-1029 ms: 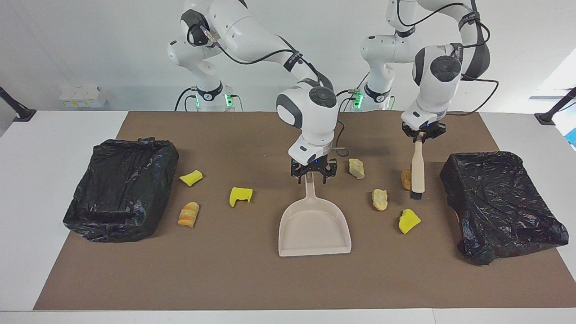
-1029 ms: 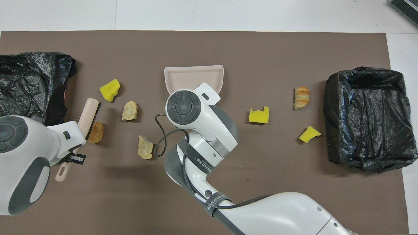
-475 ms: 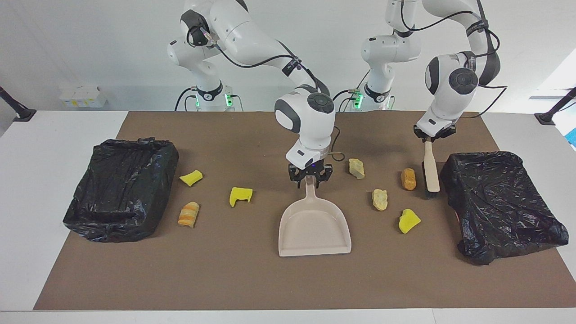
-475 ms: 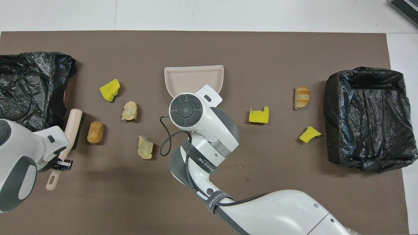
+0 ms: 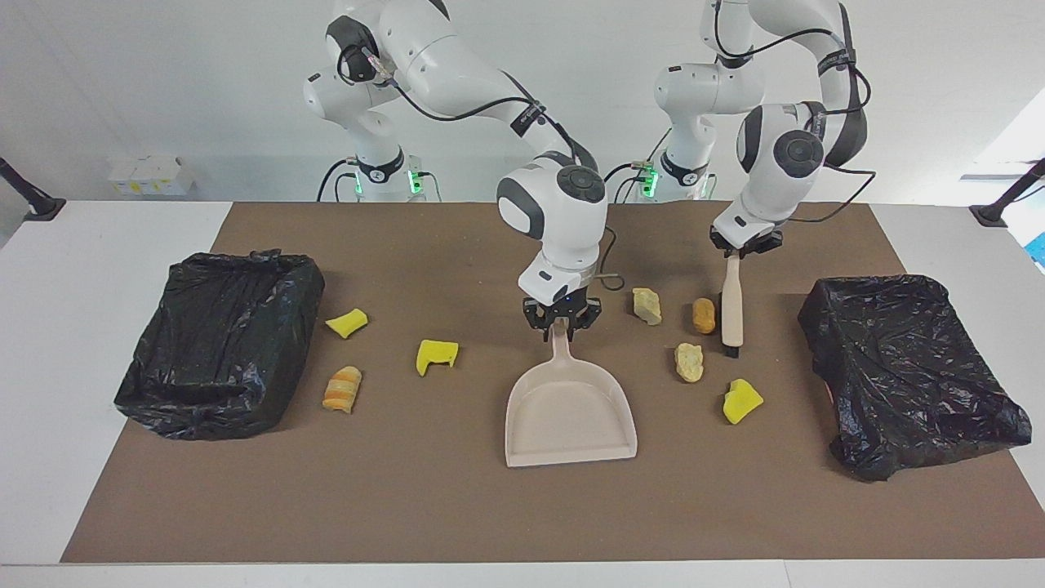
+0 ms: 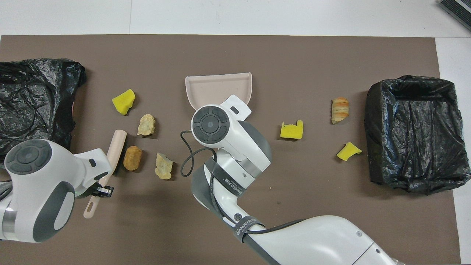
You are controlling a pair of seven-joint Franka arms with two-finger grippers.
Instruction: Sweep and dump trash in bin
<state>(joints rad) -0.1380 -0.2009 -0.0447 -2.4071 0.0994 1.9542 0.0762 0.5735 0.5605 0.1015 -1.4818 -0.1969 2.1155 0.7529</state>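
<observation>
The left gripper [image 5: 744, 247] clamps the brush [image 5: 732, 310] against an orange lump [image 5: 704, 315], which could roll past the dustpan [image 5: 570, 412]; the right gripper [image 5: 562, 320] closes on the dustpan's handle.

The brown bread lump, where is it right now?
The brown bread lump lies toward the left arm's end of the table, right beside the brush, with a tan scrap alongside.

A brown mat [image 5: 457, 506] covers most of the white counter [image 5: 49, 343]; a small white box [image 5: 151, 175], perhaps cardboard, sits by the wall toward the right arm's end.
</observation>
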